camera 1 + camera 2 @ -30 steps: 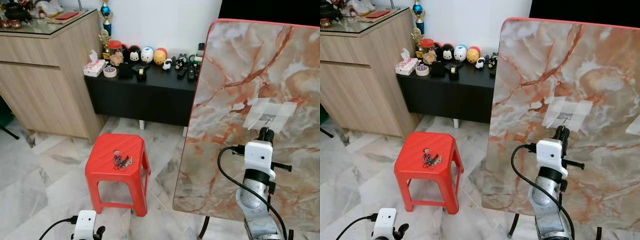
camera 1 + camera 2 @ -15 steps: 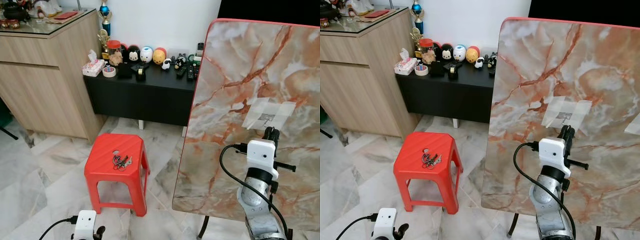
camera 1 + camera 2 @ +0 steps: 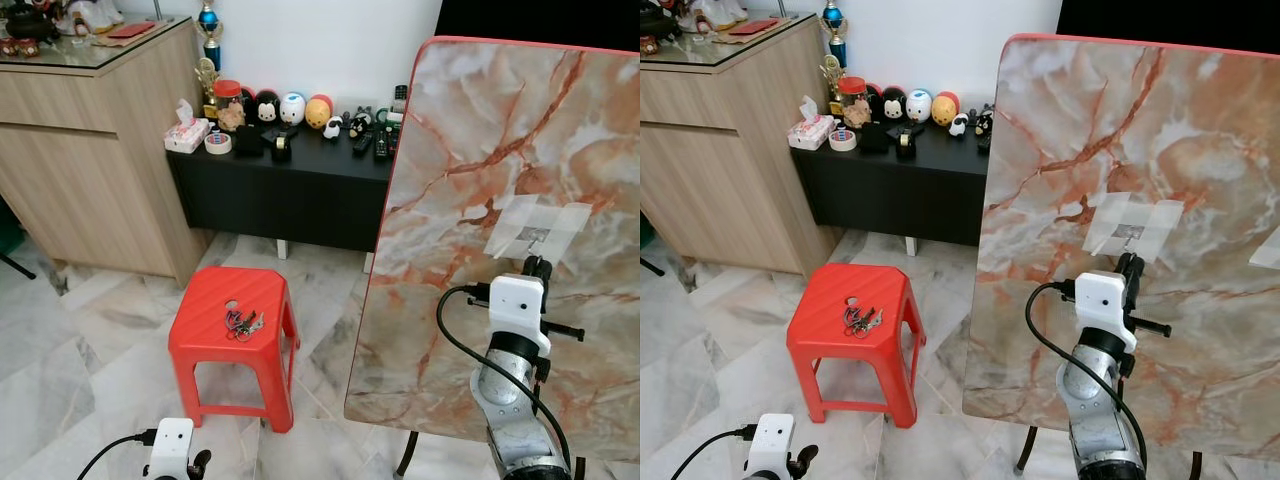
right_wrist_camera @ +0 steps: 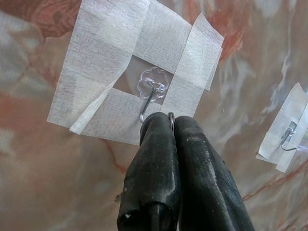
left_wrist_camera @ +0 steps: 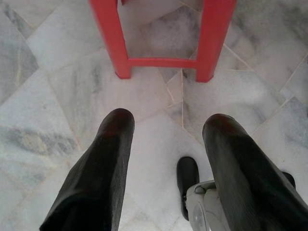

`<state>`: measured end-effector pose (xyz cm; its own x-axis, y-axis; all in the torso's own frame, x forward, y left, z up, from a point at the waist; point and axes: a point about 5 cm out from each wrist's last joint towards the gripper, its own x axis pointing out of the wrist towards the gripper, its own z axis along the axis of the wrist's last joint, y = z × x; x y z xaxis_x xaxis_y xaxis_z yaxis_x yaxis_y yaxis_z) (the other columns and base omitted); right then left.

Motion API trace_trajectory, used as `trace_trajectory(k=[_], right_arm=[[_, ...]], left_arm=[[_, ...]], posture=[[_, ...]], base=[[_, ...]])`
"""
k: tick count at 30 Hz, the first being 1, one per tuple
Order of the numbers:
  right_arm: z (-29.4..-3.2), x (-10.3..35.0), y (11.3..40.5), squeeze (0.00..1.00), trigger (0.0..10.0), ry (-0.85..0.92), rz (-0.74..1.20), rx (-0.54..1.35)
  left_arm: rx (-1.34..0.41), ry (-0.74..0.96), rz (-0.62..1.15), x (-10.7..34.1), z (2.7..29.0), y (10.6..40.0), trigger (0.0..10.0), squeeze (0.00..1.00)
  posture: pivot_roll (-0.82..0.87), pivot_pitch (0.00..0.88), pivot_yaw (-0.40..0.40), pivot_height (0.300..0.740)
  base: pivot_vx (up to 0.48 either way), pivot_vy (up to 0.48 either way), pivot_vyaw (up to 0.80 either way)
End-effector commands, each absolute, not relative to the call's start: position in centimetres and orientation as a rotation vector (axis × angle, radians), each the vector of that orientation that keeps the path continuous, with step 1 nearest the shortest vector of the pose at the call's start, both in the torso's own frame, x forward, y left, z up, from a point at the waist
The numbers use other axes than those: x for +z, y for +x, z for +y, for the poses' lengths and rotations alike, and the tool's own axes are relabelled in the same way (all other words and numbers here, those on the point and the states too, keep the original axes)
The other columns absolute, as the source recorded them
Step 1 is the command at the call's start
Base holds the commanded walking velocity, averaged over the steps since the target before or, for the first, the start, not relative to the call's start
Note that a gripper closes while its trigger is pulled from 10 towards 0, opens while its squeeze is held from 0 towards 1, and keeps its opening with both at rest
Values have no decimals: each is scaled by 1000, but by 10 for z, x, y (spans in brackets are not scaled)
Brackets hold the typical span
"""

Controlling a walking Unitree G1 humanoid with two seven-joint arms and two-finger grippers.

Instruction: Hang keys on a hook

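Note:
A clear stick-on hook (image 4: 151,89) with a wire prong is held by white tape on the upright marble-patterned board (image 3: 470,170). My right gripper (image 4: 169,119) is shut just below the prong, and a thin metal ring pokes out between its fingertips. In the head views the same gripper (image 3: 539,266) stands right under the taped hook (image 3: 536,237). A bunch of keys (image 3: 243,323) lies on the red plastic stool (image 3: 205,335). My left gripper (image 5: 168,126) hangs open, with nothing in it, low over the floor in front of the stool's legs (image 5: 112,38).
A second taped hook (image 4: 288,134) sits further along the board. A black low cabinet (image 3: 290,190) with small figurines stands against the wall, next to a wooden sideboard (image 3: 90,150). The floor is marble tile (image 3: 80,350).
My right gripper has shifted slightly to the right under the hook. The keys on the stool and my left arm have not moved.

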<state>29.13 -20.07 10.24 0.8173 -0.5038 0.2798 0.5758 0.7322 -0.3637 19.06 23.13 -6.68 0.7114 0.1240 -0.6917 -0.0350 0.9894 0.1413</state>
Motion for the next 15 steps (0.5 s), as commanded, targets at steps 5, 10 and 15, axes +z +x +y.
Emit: trace_trajectory(k=[5, 10, 15], right_arm=[[-206, 107, 295, 0, 10000, -445, -169, -615], [-207, 108, 298, 0, 10000, -444, -174, -618], [-207, 109, 299, 0, 10000, -444, -174, -614]], left_arm=[[78, 136, 791, -69, 230, 189, 10000, 0], [82, 136, 790, -69, 232, 188, 10000, 0], [84, 133, 789, -68, 232, 188, 10000, 0]], posture=[[66, 0, -53, 740], [65, 0, -52, 740], [65, 0, -52, 740]], base=[[0, 0, 0], [0, 0, 0], [0, 0, 0]])
